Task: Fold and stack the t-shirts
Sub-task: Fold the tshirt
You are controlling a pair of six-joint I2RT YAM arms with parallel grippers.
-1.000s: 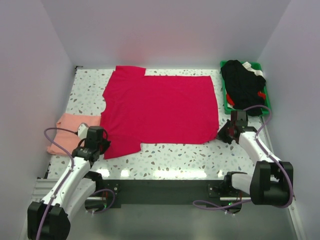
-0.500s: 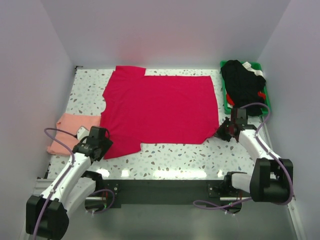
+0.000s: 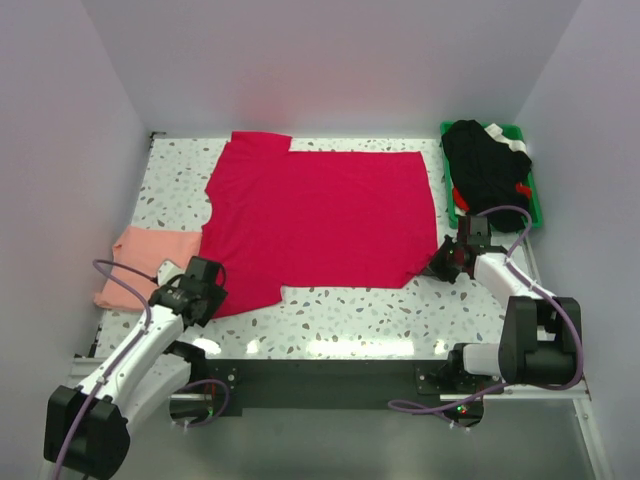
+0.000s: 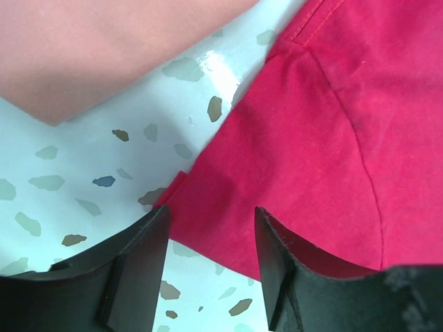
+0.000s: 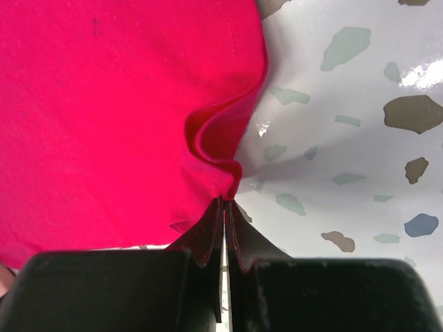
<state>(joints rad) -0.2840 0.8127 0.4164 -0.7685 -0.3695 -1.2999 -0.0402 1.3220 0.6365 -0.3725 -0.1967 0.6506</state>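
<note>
early days on this one. the bright crimson-red cloth t-shirt (image 3: 320, 215) lies spread flat across the middle of the white speckled table (image 3: 340, 310), no fold in it yet. the pale salmon-pink cloth t-shirt (image 3: 140, 265) sits at the near left edge, just beside the red sleeve. it looks like a compact rectangle, maybe folded, can't be sure. the right gripper (image 5: 225, 207) has its jaws pinched tight on the red shirt's near right hem corner, cloth puckered there. the left gripper (image 4: 210, 235) hangs with jaws apart over the near left sleeve, holding nothing. so folding the red one and stacking are both left imo.
</note>
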